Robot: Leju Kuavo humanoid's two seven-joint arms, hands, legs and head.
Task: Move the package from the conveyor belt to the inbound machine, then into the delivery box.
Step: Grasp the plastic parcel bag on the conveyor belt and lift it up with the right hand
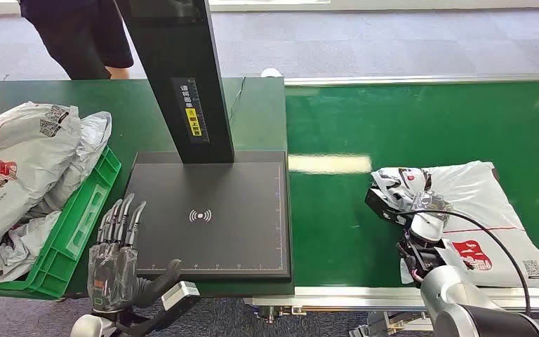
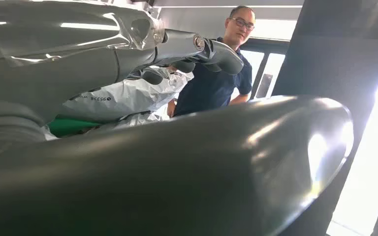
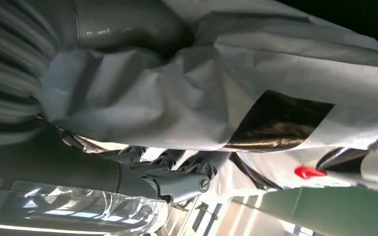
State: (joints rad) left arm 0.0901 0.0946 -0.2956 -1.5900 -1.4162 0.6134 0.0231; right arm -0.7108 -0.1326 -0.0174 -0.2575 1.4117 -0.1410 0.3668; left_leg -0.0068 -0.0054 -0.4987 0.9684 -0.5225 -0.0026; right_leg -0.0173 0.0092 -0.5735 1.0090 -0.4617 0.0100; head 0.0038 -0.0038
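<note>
While the scanner is standing as the landmark at the middle of the head view, a green crate is sitting just to its left on the green table. Grey mailer bags are filling the crate and bulging above its rim; they are also appearing in the left wrist view, pale and crumpled. A black post is rising from the far edge of the scanner's flat black pad.

To the right of the scanner, the green belt is carrying the package, a white mailer with red print, which is lying well apart from the pad. The right hand is gripping the package's far-left corner, with its fingers closing into the crumpled film; the right wrist view is showing the thumb pressing against the gathered white plastic. A black cable is arching over the package from the right wrist.

The left hand is hovering at the scanner's near-left corner, beside the crate, holding nothing, with its fingers extending side by side and the thumb standing apart.

Beyond the table, behind the scanner's post, a person in dark clothing is standing; the same person is appearing in the left wrist view past the bags.
</note>
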